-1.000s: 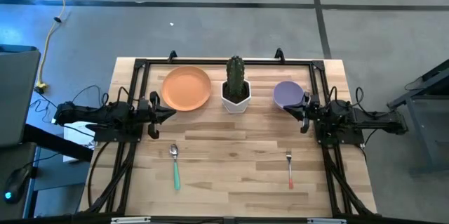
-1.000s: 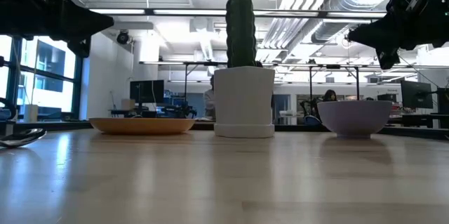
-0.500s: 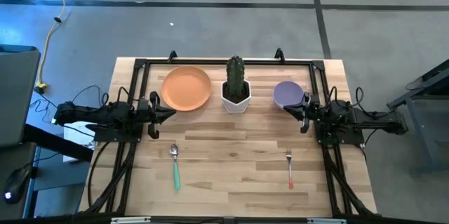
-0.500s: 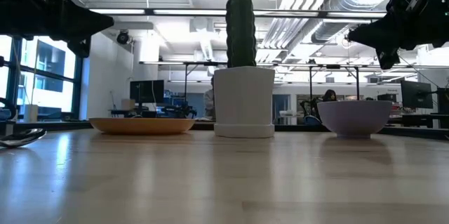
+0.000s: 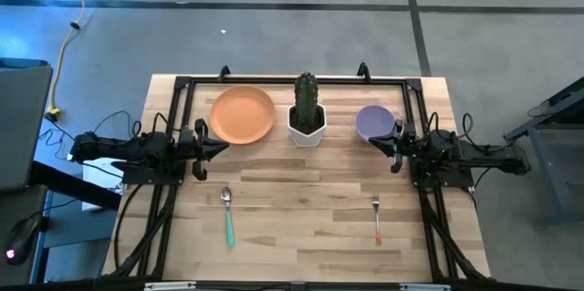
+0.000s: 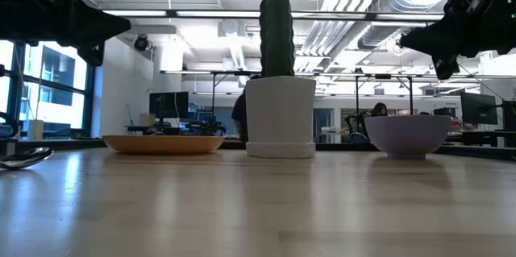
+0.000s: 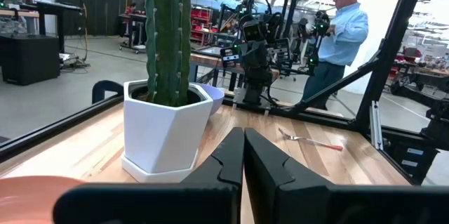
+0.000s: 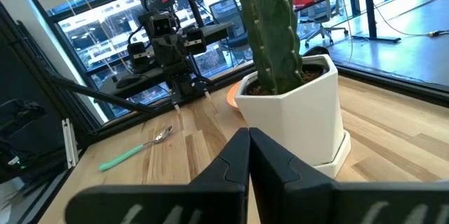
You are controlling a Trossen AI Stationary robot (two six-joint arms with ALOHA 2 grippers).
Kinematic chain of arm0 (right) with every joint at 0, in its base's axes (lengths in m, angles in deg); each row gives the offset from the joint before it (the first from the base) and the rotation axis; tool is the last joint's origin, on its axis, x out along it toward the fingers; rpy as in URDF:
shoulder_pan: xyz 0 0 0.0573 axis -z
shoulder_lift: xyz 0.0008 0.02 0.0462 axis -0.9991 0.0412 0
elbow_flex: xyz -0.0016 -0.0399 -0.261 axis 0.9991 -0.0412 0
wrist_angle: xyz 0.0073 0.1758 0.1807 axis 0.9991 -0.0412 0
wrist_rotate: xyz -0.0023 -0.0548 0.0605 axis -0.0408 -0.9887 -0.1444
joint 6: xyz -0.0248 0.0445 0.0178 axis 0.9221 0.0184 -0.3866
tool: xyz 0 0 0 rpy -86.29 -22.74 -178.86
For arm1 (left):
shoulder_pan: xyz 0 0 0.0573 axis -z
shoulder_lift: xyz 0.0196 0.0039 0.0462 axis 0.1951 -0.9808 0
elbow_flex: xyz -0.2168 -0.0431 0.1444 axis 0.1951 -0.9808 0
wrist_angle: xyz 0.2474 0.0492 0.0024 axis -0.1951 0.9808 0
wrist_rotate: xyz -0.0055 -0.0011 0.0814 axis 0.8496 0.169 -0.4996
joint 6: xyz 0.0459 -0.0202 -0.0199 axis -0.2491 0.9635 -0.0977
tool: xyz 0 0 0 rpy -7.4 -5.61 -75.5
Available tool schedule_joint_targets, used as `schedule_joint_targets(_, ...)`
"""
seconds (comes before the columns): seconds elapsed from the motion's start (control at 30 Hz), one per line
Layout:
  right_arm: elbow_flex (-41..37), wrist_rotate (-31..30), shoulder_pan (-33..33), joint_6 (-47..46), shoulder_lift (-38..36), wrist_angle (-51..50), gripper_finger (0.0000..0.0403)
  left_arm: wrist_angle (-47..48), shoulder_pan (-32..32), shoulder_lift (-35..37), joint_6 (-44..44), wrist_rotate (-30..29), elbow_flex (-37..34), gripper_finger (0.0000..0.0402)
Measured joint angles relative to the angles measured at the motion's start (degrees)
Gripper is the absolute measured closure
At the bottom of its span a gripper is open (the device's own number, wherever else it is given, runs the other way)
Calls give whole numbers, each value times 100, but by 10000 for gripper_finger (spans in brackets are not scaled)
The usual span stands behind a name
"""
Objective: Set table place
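Note:
The round orange plate lies flat on the table at the far left; the lavender bowl stands at the far right. The green-handled spoon lies near left and also shows in the right wrist view. The orange-handled fork lies near right and also shows in the left wrist view. My left gripper hovers shut and empty near the plate's near-left rim. My right gripper hovers shut and empty beside the bowl's near side.
A cactus in a white pot stands between plate and bowl at the far middle. A black frame rail runs around the table. The bare wood between spoon and fork is free. People stand in the room beyond the table.

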Motion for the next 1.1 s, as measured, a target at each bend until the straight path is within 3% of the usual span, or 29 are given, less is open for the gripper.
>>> schedule_joint_targets(0.23,-1,0,1,-1,0,1,402,0,-1,-1,63,7,-1,401)
schedule_joint_targets(0.57,0,-495,11,904,0,-1,402,-17,-2,-1,1475,-169,0,401)
schedule_joint_targets(0.83,0,-478,11,568,2,274,402,-109,-2,-1,2398,-644,-2,401)
schedule_joint_targets(1.0,0,-480,11,-549,1,401,402,-274,-2,-32,2334,-841,37,401)
schedule_joint_targets(1.1,0,-902,11,-900,2,627,402,-219,-2,-243,2331,-841,155,401)
